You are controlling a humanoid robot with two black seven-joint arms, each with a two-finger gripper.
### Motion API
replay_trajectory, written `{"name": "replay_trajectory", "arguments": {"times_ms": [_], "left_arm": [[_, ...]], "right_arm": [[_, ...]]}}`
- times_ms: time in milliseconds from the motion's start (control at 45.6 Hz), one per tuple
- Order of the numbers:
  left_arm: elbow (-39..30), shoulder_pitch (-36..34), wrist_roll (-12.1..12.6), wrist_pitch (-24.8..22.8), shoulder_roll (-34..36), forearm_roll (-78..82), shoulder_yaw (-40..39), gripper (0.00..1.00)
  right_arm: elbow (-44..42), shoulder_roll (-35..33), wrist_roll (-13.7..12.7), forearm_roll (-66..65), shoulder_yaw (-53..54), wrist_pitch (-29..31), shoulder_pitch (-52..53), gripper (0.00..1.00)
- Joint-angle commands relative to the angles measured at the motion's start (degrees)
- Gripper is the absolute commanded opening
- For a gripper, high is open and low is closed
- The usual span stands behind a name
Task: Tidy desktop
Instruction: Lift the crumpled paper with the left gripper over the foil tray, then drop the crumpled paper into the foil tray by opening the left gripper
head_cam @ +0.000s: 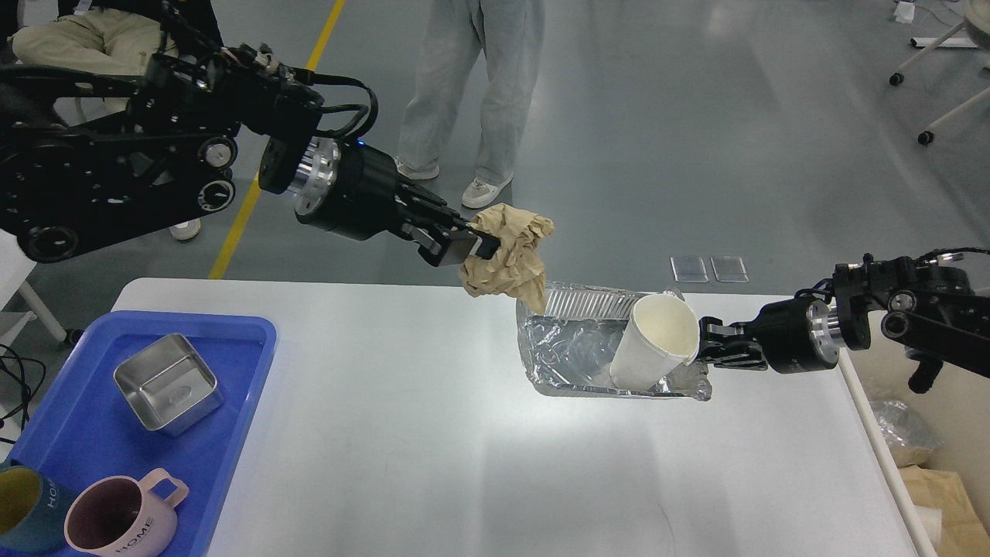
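Crumpled brown paper (506, 259) in left jaws

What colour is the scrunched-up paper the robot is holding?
Light brown. The left gripper holds the paper; the head view shows it.

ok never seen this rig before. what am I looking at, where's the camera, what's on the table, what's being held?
One picture, taken from the robot's own head, looking forward and down. The two black arms are its own.

The left gripper is shut on a crumpled brown paper, held in the air above the far left corner of a foil tray.

The right gripper holds the paper cup, which leans inside the foil tray. Its fingers are closed on the cup's rim.

The white desktop also carries a blue tray with a steel dish and two mugs, a pink mug and a dark mug.
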Motion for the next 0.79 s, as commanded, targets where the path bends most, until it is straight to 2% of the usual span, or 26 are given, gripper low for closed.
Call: {"name": "replay_trajectory", "arguments": {"times_ms": [0,241,504,614,767], "left_arm": [[3.65,1.17,0.00,0.83,-5.50,-0.87,-0.18,0.01],[9.10,3.89,0.09,1.53,-14.12,-1.48,-0.18,0.01],[11.12,5.83,0.18,1.53,-16.67,-1.48,-0.09,0.03],[11.21,6.71,0.35,1.53,-17.20,-1.48,-0.09,0.08],[11.39,7.59,0.88,1.44,-17.20,-1.48,-0.18,0.21]], "right_arm": [[0.01,0.09,0.00,0.11,0.01,0.00,0.23,0.00],[0.36,0.00,0.00,0.20,0.01,0.18,0.93,0.00],[0.45,-0.09,0.00,0.29,0.10,0.18,1.11,0.00],[0.45,-0.18,0.00,0.29,0.01,0.18,1.63,0.00],[0.45,-0.18,0.00,0.38,0.01,0.18,1.63,0.00]]}}
